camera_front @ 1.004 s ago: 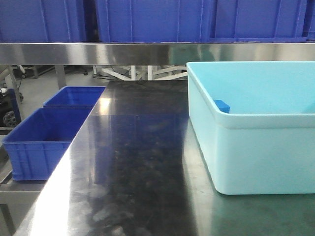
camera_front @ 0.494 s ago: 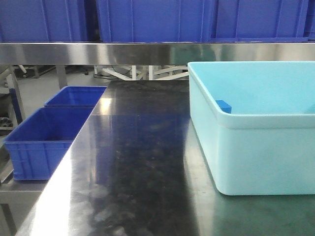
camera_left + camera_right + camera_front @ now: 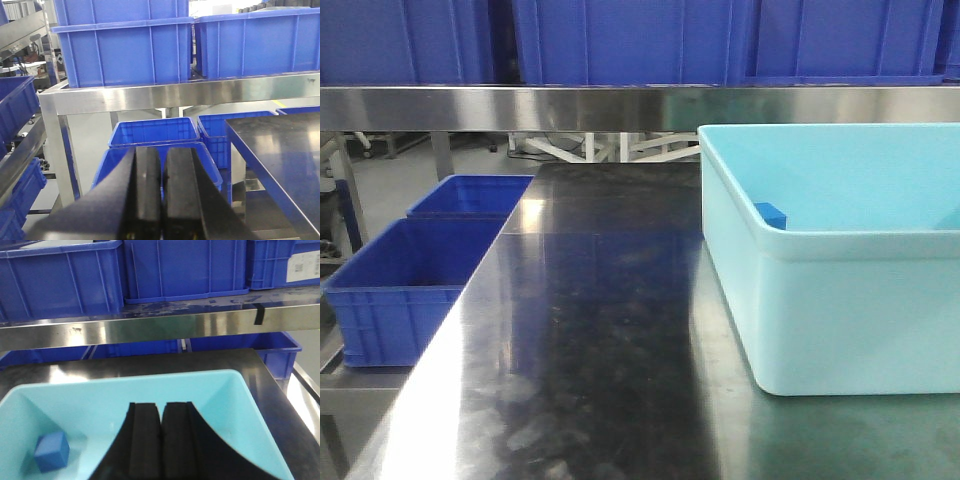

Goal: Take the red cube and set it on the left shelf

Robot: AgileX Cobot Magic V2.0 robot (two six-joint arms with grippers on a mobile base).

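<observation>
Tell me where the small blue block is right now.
The blue block lies inside the pale cyan tub, by its left wall in the front view and left of the right gripper in the right wrist view.

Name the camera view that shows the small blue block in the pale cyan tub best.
The right wrist view: the blue block lies whole on the floor of the cyan tub, near a corner. The front view shows only its top part behind the tub's rim. The left wrist view misses it.
</observation>
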